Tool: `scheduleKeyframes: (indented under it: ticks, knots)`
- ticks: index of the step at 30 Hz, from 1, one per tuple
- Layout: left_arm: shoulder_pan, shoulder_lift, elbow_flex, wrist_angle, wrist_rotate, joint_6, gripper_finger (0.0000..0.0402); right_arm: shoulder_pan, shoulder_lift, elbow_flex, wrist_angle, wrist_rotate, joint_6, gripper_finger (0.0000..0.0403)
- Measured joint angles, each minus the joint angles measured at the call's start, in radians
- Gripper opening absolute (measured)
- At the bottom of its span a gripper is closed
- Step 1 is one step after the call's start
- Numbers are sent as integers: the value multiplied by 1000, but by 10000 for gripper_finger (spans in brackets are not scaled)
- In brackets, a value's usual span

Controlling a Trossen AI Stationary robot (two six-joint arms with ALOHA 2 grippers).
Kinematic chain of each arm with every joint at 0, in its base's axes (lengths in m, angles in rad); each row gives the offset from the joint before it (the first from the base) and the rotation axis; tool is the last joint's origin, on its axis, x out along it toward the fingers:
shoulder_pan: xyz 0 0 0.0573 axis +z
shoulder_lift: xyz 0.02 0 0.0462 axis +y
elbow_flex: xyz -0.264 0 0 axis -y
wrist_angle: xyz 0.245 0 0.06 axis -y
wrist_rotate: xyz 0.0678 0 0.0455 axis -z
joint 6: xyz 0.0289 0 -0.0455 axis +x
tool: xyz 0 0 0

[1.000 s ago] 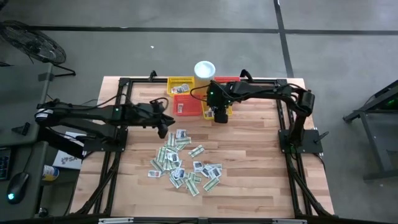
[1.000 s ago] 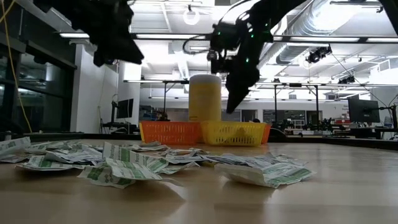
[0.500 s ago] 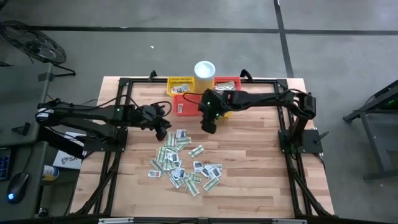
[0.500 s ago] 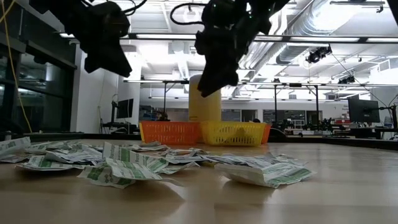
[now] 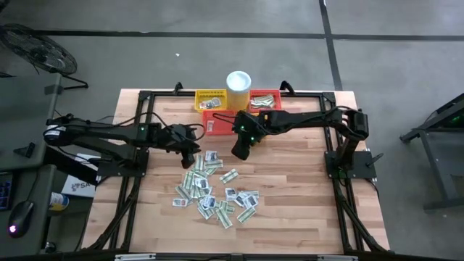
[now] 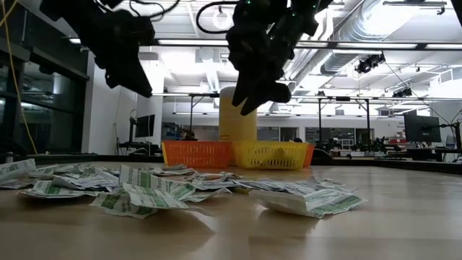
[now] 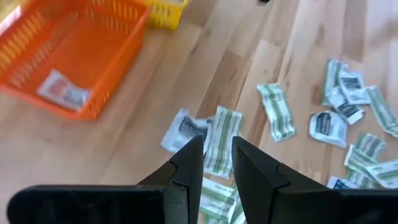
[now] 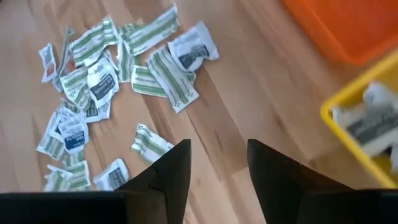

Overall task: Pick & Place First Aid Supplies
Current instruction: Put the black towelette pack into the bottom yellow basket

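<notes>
Overhead, right gripper (image 5: 240, 151) open, empty, left gripper (image 5: 190, 151) beside sachets (image 5: 216, 190)

High camera looks steeply down on the whole pale wooden surface (image 5: 290, 181). Low camera sits at surface level, facing the room. Both wrist cameras peer down close, sharing the scattered white-and-green flat sachets (image 7: 273, 112) and orange mesh basket (image 7: 81, 43).

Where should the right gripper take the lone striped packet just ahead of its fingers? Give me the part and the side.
Probably best: grip the striped packet across its narrow width, near mid-length, coming straight down. It lies flat on the table, apart from the pile, with bare wood along both long edges where the open right gripper can land.
</notes>
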Motion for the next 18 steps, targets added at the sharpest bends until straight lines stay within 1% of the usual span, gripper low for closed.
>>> scheduleKeyframes:
  ticks: [3,5,8,11,13,18]
  knots:
    - [0,53,0,4,0,-105,85,1,0,0,-20,2,78,147]
    - [0,101,0,9,-2,-218,85,2,0,0,-24,4,112,145]
    - [0,173,0,15,0,-372,85,2,0,0,-25,8,141,145]
    - [0,240,0,30,12,-483,85,2,0,0,-24,9,144,145]
    - [0,283,0,57,14,-541,85,2,0,0,-24,12,144,145]
    - [30,358,0,111,28,-613,85,3,0,0,-32,38,143,145]
